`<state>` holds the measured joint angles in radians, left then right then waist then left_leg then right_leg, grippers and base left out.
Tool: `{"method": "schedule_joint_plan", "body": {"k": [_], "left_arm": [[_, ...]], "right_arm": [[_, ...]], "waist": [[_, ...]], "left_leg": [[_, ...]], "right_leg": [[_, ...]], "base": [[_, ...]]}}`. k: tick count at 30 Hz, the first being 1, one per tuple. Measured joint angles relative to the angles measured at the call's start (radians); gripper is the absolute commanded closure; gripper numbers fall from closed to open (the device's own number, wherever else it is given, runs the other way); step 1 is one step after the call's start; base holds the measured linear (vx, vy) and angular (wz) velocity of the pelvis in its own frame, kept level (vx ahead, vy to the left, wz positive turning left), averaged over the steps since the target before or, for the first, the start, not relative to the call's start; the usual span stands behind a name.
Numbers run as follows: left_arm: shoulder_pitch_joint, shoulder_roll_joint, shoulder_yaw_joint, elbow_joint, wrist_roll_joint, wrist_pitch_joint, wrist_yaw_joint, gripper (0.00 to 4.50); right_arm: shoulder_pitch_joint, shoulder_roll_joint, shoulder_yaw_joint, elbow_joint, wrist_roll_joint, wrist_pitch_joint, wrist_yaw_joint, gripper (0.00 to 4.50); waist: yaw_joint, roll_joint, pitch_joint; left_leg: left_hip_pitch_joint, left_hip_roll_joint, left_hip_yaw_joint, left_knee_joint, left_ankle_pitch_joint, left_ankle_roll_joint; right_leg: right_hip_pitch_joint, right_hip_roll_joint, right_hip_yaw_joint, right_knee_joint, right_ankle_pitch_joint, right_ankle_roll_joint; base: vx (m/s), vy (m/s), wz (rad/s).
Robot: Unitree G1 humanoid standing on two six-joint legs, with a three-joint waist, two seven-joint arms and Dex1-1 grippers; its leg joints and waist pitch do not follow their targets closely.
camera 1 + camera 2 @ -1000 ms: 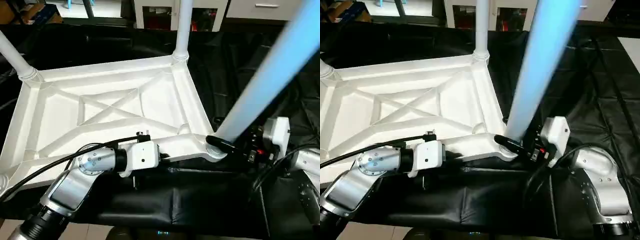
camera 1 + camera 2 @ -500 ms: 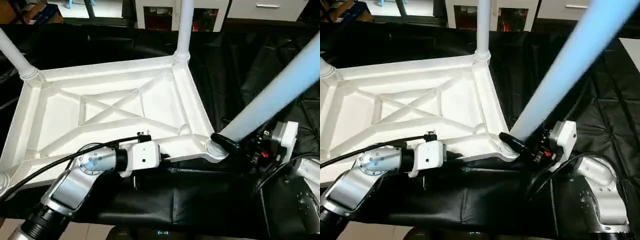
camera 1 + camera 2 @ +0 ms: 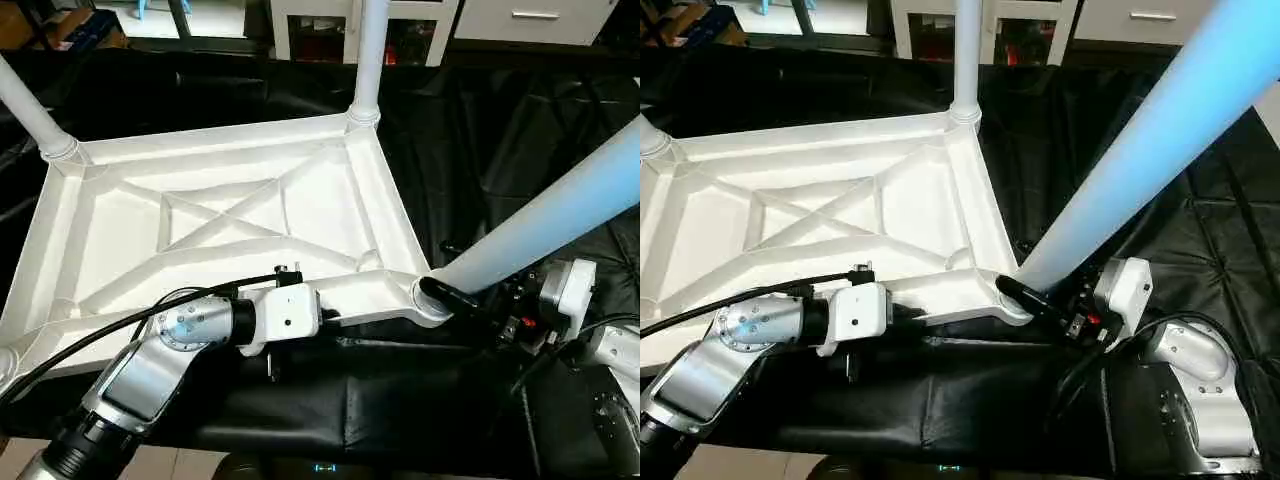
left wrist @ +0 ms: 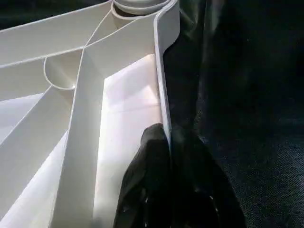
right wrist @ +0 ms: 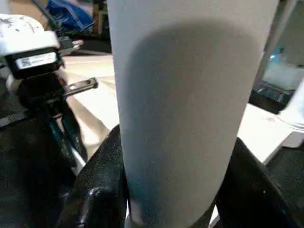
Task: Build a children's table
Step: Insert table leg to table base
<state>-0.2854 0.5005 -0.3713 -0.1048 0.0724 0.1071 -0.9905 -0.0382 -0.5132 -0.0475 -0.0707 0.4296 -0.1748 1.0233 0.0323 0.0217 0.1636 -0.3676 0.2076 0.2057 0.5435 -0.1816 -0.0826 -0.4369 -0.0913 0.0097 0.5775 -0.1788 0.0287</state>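
Moved: tube leg (image 3: 560,215) leans further right than before
Right gripper (image 3: 445,293): clamped round leg's base at corner socket (image 3: 428,300)
Left gripper (image 4: 166,156): pinched shut on tabletop rim (image 4: 161,90)
Risk: tilted leg may jam or pop out of socket

The robot's silver metal left forearm (image 3: 140,375) is showing a round joint cap ringed with small screws, a ribbed black collar below it and a boxy white plastic wrist housing (image 3: 287,312). A black cable (image 3: 110,332) is looping over the joint. The matching right forearm (image 3: 1200,395) is carrying a white wrist block (image 3: 1122,290) with red-marked wiring, black cables and glossy black gripper fingers (image 5: 97,190).
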Motion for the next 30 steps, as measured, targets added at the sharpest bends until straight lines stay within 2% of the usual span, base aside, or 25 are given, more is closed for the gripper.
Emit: {"method": "schedule_joint_plan", "body": {"k": [12, 17, 30], "left_arm": [[0.007, 0.003, -0.008, -0.002, 0.0, -0.003, -0.01, 4.5], [0.009, 0.003, -0.007, -0.004, 0.0, -0.001, -0.011, 4.5], [0.01, 0.004, 0.0, -0.009, 0.0, 0.004, -0.01, 4.5]], "right_arm": [[-0.044, -0.06, 0.027, -0.02, 0.011, 0.113, 0.044, 2.65], [-0.078, -0.055, 0.027, 0.008, 0.048, 0.181, 0.05, 2.65], [-0.114, -0.018, 0.011, 0.066, 0.1, 0.239, 0.053, 2.65]], "waist": [[0.002, -0.006, -0.003], [0.0, -0.006, -0.003], [-0.003, -0.008, -0.002]], "left_leg": [[0.001, 0.0, -0.002, 0.0, -0.003, -0.005], [0.001, 0.0, -0.002, 0.0, -0.003, -0.005], [0.001, 0.0, -0.002, 0.0, -0.003, -0.005]], "right_leg": [[0.002, 0.0, 0.0, 0.0, 0.0, 0.001], [0.002, 0.0, 0.0, 0.0, 0.0, 0.001], [0.002, 0.0, 0.001, 0.0, 0.0, 0.0]], "base": [[0.0, 0.0, 0.0], [0.0, 0.0, 0.0], [0.0, 0.0, 0.0]]}}
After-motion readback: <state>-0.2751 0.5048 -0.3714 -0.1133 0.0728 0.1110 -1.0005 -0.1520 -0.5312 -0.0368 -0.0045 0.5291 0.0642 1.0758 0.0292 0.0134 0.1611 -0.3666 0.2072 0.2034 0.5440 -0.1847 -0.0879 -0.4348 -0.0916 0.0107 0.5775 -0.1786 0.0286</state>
